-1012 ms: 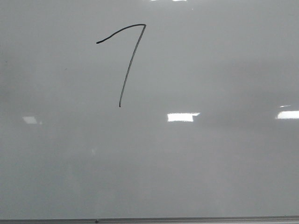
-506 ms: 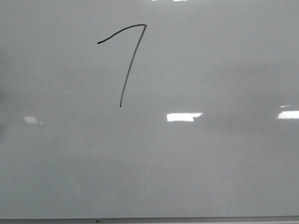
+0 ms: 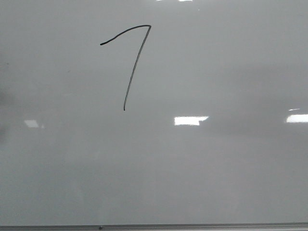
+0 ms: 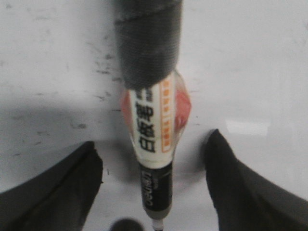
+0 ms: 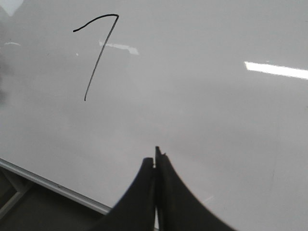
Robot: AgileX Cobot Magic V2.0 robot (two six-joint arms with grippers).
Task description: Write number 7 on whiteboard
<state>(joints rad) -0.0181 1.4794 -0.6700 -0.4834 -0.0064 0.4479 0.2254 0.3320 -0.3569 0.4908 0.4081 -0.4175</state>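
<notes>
The whiteboard fills the front view, glossy pale grey. The number 7 is a thin black line at its upper left, with a curved top stroke and a long slanted downstroke. It also shows in the right wrist view. No gripper shows in the front view. In the left wrist view a marker with a white and orange label and grey tape round its upper part stands between the spread fingers of my left gripper; the fingers do not touch it. Its tip is near the board. My right gripper is shut and empty over the board.
The board's thin grey frame edge runs along the bottom of the front view and shows in the right wrist view. Bright glare patches lie on the board. A faint dark shadow sits at the left edge.
The drawn 7 has not changed. A faint shadow has come in at the left edge of the board. The glare patches have shifted slightly.
</notes>
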